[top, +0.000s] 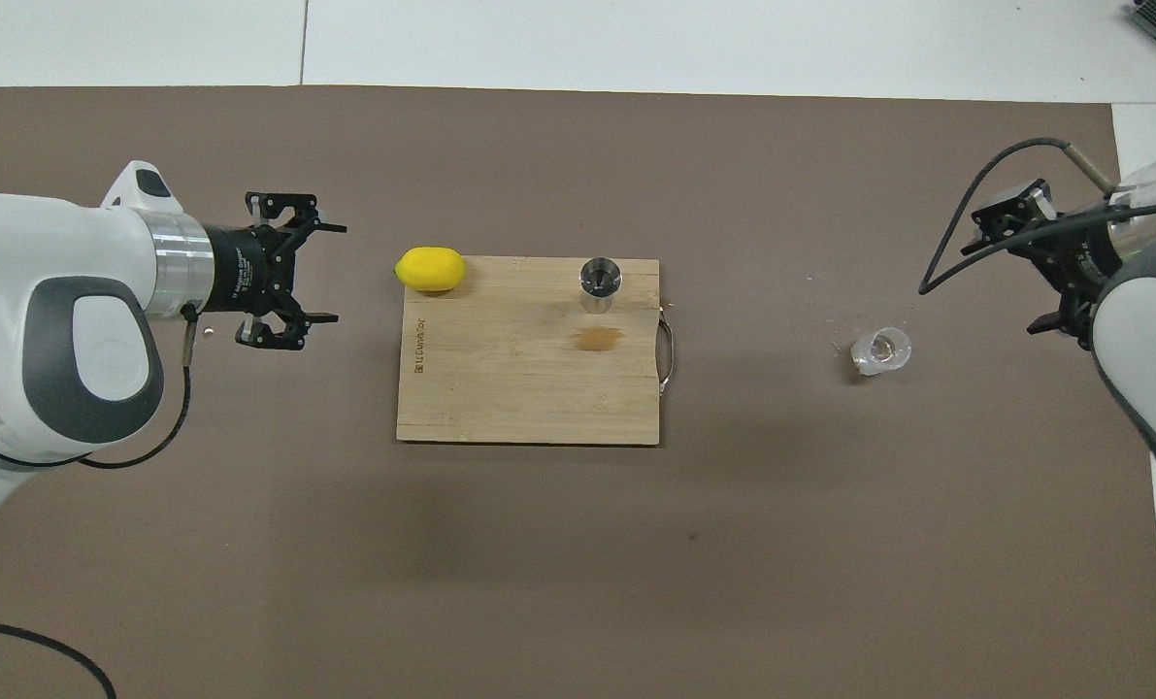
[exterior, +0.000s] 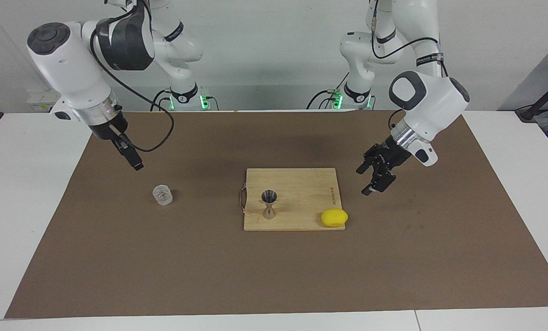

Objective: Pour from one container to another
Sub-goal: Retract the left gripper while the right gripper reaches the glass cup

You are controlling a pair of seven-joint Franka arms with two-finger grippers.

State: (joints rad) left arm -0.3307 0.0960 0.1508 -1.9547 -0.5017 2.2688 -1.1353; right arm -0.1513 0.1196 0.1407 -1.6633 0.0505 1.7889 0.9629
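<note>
The clear glass tumbler stands upright on the brown mat toward the right arm's end; it also shows in the overhead view. The steel jigger stands upright on the wooden cutting board, at the board's edge farther from the robots; it also shows in the overhead view. My right gripper hangs open and empty over the mat beside the tumbler, not touching it; the overhead view shows it too. My left gripper is open and empty over the mat beside the board, as the overhead view also shows.
A yellow lemon lies at the board's corner toward the left arm's end. The board has a metal handle on its side toward the tumbler and a brownish stain near the jigger.
</note>
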